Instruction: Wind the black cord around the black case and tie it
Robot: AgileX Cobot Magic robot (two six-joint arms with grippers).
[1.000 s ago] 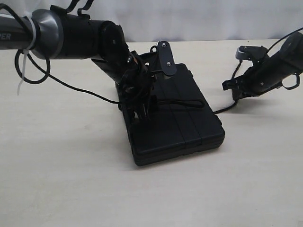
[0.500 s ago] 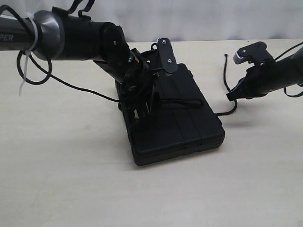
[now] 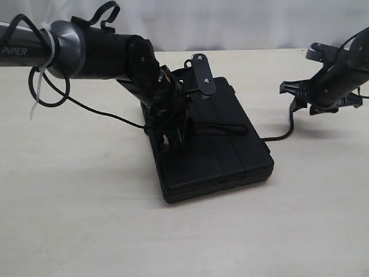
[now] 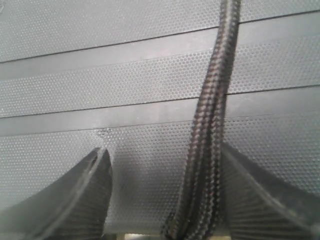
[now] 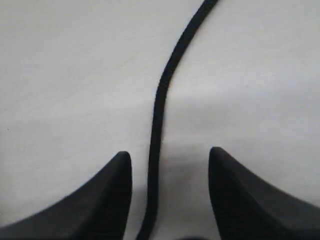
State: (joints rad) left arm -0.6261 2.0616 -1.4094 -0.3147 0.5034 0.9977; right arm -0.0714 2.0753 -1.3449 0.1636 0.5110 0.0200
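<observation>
The black case (image 3: 222, 156) lies flat in the middle of the table, ribs across its lid (image 4: 125, 80). The black cord (image 3: 222, 128) lies folded back in a loop on the lid, comes out from under the case's right side and curves over the table up toward my right gripper (image 3: 297, 99). My left gripper (image 3: 173, 130) is low over the lid's left part. It is open, and the braided cord (image 4: 207, 150) runs between its fingers, close against one of them. My right gripper (image 5: 169, 152) hovers over bare table, also open, with the cord (image 5: 157, 115) passing between its fingers untouched. The cord's tip is hidden.
The left arm's thin glossy cable (image 3: 95, 108) hangs in the air above the pale table (image 3: 86, 202). A white zip tie (image 3: 36, 92) hangs from that arm. A light wall runs behind the table's far edge (image 3: 259, 50).
My right gripper has risen a little, leaving the cord's loose stretch on the table about where it was. The upright cord end seen half a second ago is gone from view. The left arm barely shifted.
</observation>
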